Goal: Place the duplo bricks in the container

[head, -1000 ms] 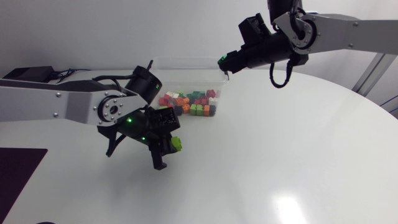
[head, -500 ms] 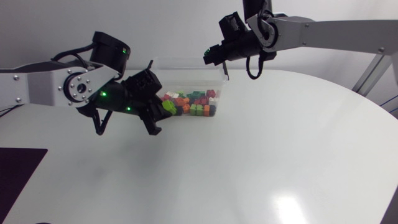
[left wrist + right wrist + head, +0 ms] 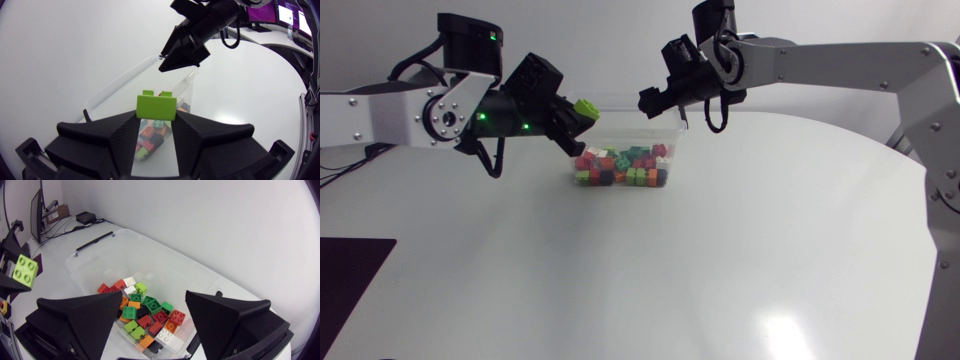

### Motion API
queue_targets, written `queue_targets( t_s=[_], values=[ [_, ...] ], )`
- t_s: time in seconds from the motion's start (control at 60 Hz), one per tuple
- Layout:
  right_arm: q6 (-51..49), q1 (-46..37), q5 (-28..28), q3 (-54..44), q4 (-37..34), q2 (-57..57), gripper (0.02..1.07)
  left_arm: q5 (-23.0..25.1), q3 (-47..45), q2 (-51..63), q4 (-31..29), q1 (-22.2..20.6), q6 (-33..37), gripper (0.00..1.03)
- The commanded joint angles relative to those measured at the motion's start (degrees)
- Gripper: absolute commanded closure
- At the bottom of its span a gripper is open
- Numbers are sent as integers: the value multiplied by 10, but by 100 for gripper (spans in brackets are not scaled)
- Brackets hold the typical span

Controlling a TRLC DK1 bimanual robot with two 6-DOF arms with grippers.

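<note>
Head view: brick [image 3: 585,107] in left end effector [image 3: 579,116]

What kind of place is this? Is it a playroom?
Probably a robot lab, not a playroom: two robot arms reach over a white table, the left hand holding a green brick near a clear container of bricks.
</note>
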Motion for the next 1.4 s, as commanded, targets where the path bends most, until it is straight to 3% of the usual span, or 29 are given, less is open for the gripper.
queue_targets(
  t_s=[0.0,0.367,0.733,0.833,0.9,0.967,1.067,1.383],
  values=[
    [-5,1,6,-32,-3,-42,7,-1,31,37,18,4,-24,74],
    [-24,-13,24,-190,43,-165,7,-32,156,159,46,13,-65,72],
    [-43,-39,45,-354,87,-304,7,-59,284,263,8,1,-87,70],
    [-53,-51,46,-385,87,-339,7,-68,307,279,-6,0,-87,50],
    [-58,-59,46,-407,85,-364,7,-72,337,294,-31,0,-87,21],
    [-62,-62,46,-428,85,-390,7,-76,365,308,-60,0,-87,5],
    [-68,-67,50,-457,82,-427,7,-85,404,321,-118,-2,-87,4],
    [-67,-68,110,-504,85,-505,7,-158,381,272,-165,-8,-84,4]
  ],
)
